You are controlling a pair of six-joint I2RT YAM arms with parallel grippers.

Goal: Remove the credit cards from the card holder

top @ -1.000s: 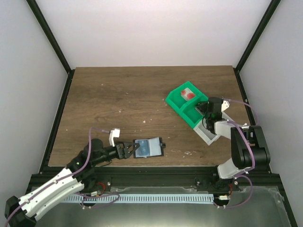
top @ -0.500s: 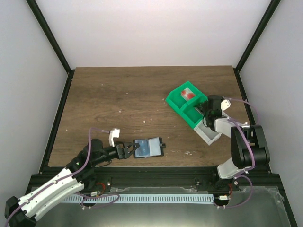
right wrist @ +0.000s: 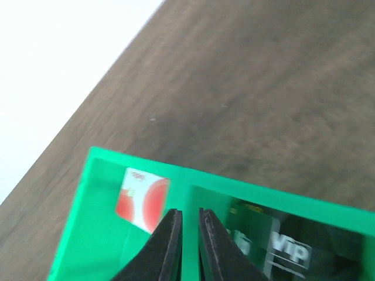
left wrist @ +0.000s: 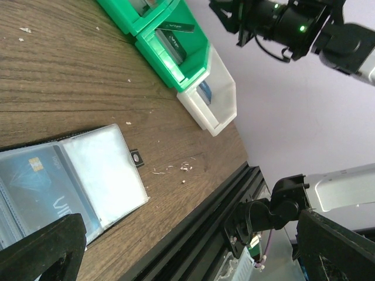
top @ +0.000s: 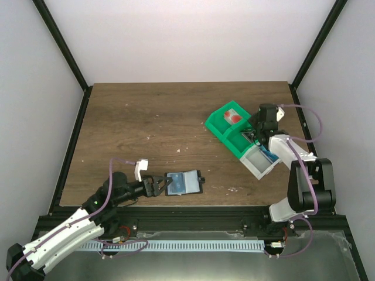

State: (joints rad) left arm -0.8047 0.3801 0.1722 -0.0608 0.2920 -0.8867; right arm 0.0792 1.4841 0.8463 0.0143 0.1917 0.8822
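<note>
The card holder (top: 185, 182) lies open near the table's front edge, pale blue-grey inside, and a dark blue card (left wrist: 35, 181) sits in its left slot. My left gripper (top: 157, 187) is open at the holder's left edge; in the left wrist view the holder (left wrist: 99, 170) lies at the left, beyond the left finger. My right gripper (top: 258, 124) hovers over the green tray (top: 218, 124). Its jaws (right wrist: 188, 219) are closed to a thin gap and hold nothing. A white card with a red blotch (right wrist: 143, 199) lies in the tray's far compartment. A dark card (right wrist: 281, 249) lies in the near one.
A clear-white tray (top: 258, 164) adjoins the green tray on its near right side, with a blue card (top: 268, 156) inside it. Both trays show in the left wrist view, the green one (left wrist: 193, 61) and the white one (left wrist: 225, 99). A black rail (top: 193, 216) borders the front edge.
My right gripper has risen and moved slightly back from the green tray's near compartment, uncovering a blue card in the white tray. The left arm and the holder have not moved.
</note>
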